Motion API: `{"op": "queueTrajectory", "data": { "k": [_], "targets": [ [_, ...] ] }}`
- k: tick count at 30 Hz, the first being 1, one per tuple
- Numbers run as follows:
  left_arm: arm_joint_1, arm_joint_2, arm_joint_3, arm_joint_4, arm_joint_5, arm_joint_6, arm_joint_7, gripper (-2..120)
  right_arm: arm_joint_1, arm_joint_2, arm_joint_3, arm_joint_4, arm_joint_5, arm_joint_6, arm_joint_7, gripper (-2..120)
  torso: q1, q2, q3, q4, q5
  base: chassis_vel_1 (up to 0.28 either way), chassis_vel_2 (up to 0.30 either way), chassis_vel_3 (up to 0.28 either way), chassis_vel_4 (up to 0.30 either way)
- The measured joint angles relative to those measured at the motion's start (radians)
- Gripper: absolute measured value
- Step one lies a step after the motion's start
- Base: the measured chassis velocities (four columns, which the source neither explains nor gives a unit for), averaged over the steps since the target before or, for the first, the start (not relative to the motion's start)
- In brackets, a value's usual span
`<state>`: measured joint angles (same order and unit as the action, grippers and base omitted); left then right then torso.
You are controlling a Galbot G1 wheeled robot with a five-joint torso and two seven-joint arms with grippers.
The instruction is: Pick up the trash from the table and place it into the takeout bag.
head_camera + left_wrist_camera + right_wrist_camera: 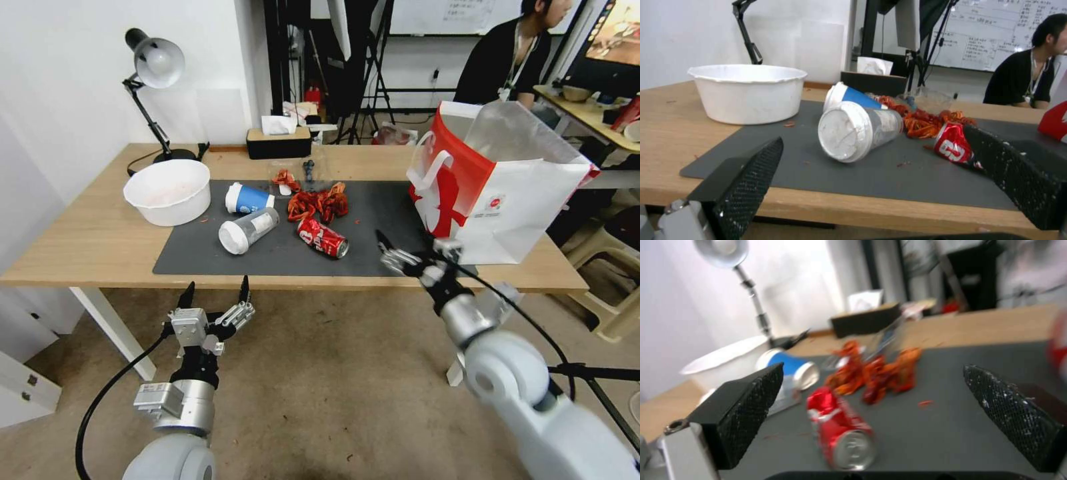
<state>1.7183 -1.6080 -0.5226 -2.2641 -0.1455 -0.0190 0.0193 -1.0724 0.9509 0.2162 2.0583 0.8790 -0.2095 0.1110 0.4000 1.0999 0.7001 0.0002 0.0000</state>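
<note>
On the table's (100,247) dark mat lies the trash: a crushed red can (323,238), a clear white-lidded cup (247,230) on its side, a blue paper cup (248,199) behind it, and red shell scraps (319,203). The takeout bag (493,180) stands open at the right end. My left gripper (215,291) hangs open just before the table's front edge, facing the lidded cup (858,133). Low over the mat beside the bag, my right gripper (402,247) is open and faces the can (842,430). Both grippers hold nothing.
A large white bowl (167,190) sits at the mat's left edge, with a desk lamp (157,67) behind it. A dark tissue box (279,141) stands at the table's far edge. A clear plastic piece (931,100) lies behind the scraps.
</note>
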Motion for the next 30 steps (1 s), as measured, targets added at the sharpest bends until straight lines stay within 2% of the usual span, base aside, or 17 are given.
{"op": "queueTrajectory", "data": {
  "k": [2,3,7,11,16,19,23,30],
  "targets": [
    [0.001,0.0,-0.002,0.0,0.001,-0.001,0.0,100,0.089,-0.015,-0.053,-0.048,0.073,-0.065,0.002,100,0.0,0.0,0.0,0.0,0.0,0.0,0.0,0.0,0.0],
    [0.001,0.0,-0.002,0.0,0.001,-0.001,0.0,100,0.089,-0.015,-0.053,-0.048,0.073,-0.065,0.002,100,0.0,0.0,0.0,0.0,0.0,0.0,0.0,0.0,0.0],
    [0.003,0.0,-0.007,0.0,0.002,-0.001,-0.001,100,0.234,-0.021,-0.14,-0.12,0.134,-0.191,0.032,100,0.0,0.0,0.0,-0.0002,-0.0001,0.0,0.0,0.0,0.0],
    [0.004,0.0,-0.008,0.0,0.004,-0.002,-0.001,100,0.317,-0.011,-0.196,-0.167,0.133,-0.25,0.049,100,0.0,0.0,0.0,0.0,0.0,0.0,0.0,0.0,0.0],
    [0.004,0.0,-0.008,0.0,0.004,-0.003,-0.001,100,0.357,-0.003,-0.228,-0.193,0.131,-0.276,0.058,100,0.0,0.0,0.0,-0.0001,-0.0003,0.0,0.0,0.0,0.0],
    [0.003,0.0,-0.01,0.0,0.005,-0.004,-0.001,100,0.415,0.024,-0.296,-0.247,0.145,-0.353,0.093,100,0.0,0.0,0.0,-0.0002,-0.0001,0.0,0.0,0.0,0.0],
    [0.002,0.0,-0.011,0.002,0.005,-0.004,-0.002,100,0.44,0.053,-0.339,-0.285,0.149,-0.372,0.102,100,0.0,0.0,0.0,-0.0001,0.0001,0.0,0.0,0.0,0.0],
    [0.0,0.0,-0.018,0.005,0.003,-0.005,-0.003,100,0.449,0.073,-0.354,-0.302,0.14,-0.38,0.11,98,0.0,0.0,0.0,-0.0002,0.0,0.0,0.0,0.0,0.0]
  ]
}}
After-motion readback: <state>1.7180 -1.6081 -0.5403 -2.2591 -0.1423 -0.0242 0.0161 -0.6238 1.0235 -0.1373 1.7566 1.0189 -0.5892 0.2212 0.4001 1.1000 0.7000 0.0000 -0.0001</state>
